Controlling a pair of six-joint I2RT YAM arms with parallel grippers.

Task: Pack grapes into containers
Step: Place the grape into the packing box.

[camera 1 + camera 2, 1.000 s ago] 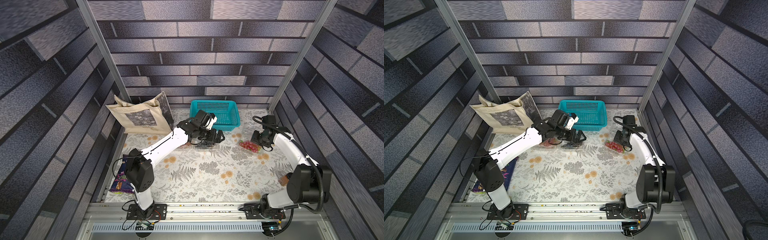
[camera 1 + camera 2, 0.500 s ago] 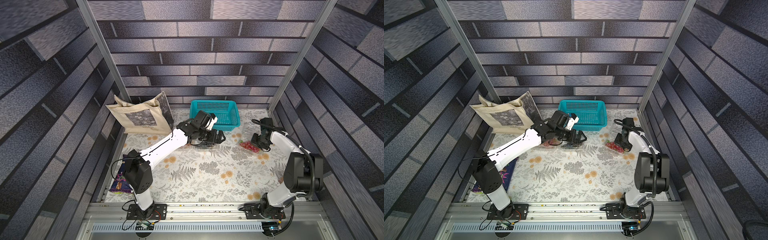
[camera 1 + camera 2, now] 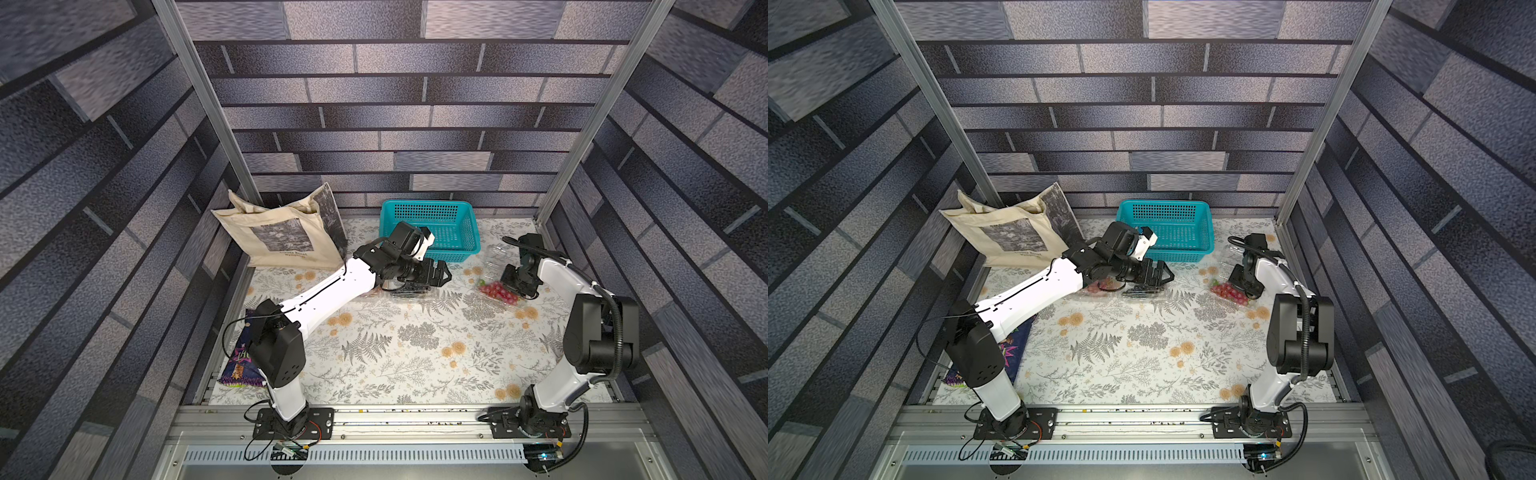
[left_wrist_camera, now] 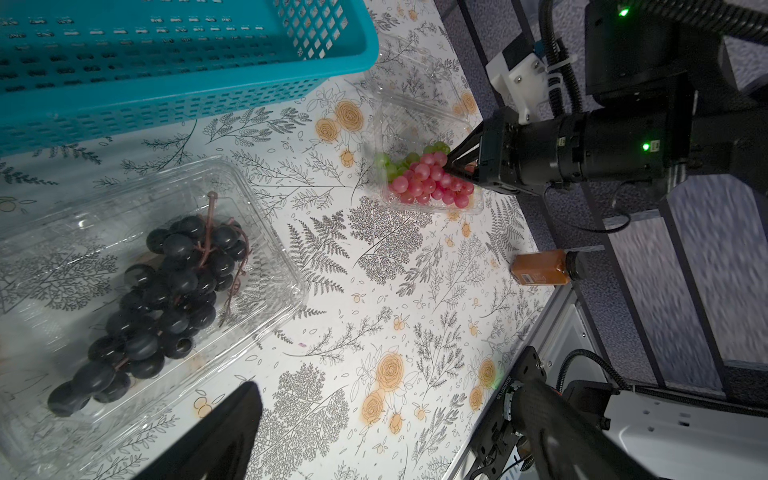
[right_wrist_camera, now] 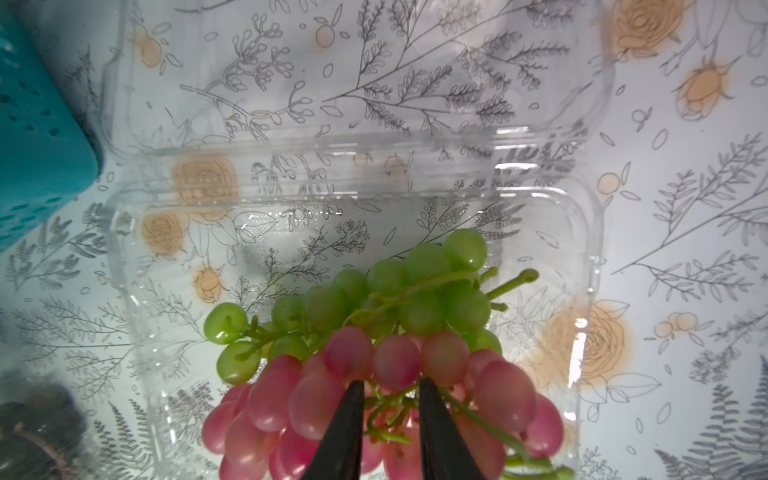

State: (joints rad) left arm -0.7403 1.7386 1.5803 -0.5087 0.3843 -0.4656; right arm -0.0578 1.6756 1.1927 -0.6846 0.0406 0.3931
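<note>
The right claw (image 5: 390, 384), slightly parted, straddles the stem (image 5: 478, 417) of the red grapes (image 5: 307, 399) in the clear box (image 5: 137, 249) by the bench's (image 3: 415, 353) right edge (the left claw (image 3: 441, 275) gapes, empty). Lifting could snag the stem and drag them out.

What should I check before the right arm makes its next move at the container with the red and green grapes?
1. Red grapes inside the right container: ok, they lie within its walls beside the green grapes.
2. Right gripper free of the bunch: ok, the jaws stand apart and the thin stems do not fill the gap.
3. Lid of that container open: ok, it lies flat; closing is not yet done.
4. Left gripper out of the way: ok, it is open, by the dark grapes, apart from the right container.
5. Lid over the dark grapes shut: cannot tell.
</note>
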